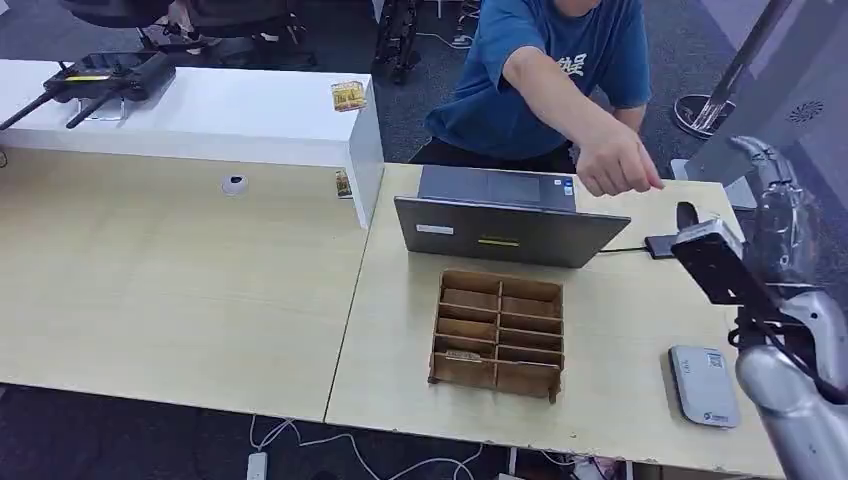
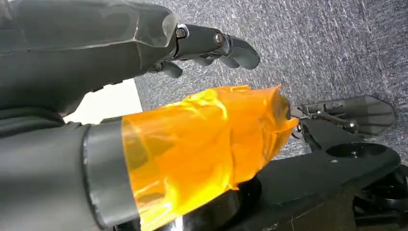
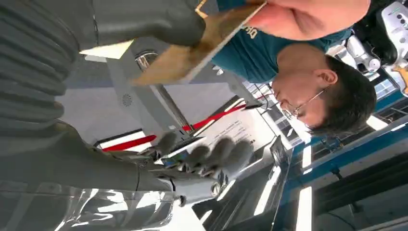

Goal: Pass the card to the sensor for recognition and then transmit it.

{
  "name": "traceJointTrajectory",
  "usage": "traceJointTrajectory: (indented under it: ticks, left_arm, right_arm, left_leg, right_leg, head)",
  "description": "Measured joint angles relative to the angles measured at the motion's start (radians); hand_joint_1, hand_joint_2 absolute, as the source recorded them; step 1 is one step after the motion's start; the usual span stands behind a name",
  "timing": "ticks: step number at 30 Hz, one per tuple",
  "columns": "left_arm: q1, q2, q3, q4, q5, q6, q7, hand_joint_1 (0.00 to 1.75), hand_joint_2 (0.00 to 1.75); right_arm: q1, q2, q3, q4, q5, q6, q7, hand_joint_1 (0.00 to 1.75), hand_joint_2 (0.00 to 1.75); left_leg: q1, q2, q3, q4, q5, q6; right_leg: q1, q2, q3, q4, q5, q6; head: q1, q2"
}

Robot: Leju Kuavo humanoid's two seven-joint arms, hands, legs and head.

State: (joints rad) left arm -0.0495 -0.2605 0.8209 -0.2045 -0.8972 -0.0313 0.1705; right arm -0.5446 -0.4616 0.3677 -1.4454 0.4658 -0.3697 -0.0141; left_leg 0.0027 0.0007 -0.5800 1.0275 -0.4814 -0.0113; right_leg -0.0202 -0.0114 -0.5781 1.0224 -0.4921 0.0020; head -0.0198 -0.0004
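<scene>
A tan card (image 3: pixel 202 48) is in the fingers of a person's hand (image 3: pixel 308 17), who sits behind the table in a blue shirt. My right hand (image 3: pixel 202 161) is raised at the table's right end (image 1: pixel 770 185), its fingers spread with nothing in them. Its thumb (image 3: pixel 144 21) overlaps one corner of the card; I cannot tell whether it touches. The person's hand (image 1: pixel 615 165) reaches toward my hand. A white flat sensor (image 1: pixel 703 385) lies near the front right edge. My left hand (image 2: pixel 211 45) hangs over grey carpet, fingers loosely bent, holding nothing.
A wooden compartment box (image 1: pixel 498 333) stands mid-table, in front of an open laptop (image 1: pixel 497 230). A small black device (image 1: pixel 660 245) on a cable lies right of the laptop. A white counter (image 1: pixel 200 110) rises at the back left.
</scene>
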Motion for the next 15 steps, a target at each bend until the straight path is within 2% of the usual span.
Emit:
traceJointTrajectory:
  ticks: [15]
  left_arm:
    - [0.0,0.0,0.002,0.0,-0.001,-0.003,-0.006,0.0,0.0]
  right_arm:
    - [0.025,0.001,-0.015,-0.01,-0.002,-0.017,-0.017,1.75,1.75]
  left_leg:
    - [0.0,0.0,0.0,0.0,0.0,0.0]
  right_leg:
    - [0.0,0.0,0.0,0.0,0.0,0.0]
  head:
    - [0.0,0.0]
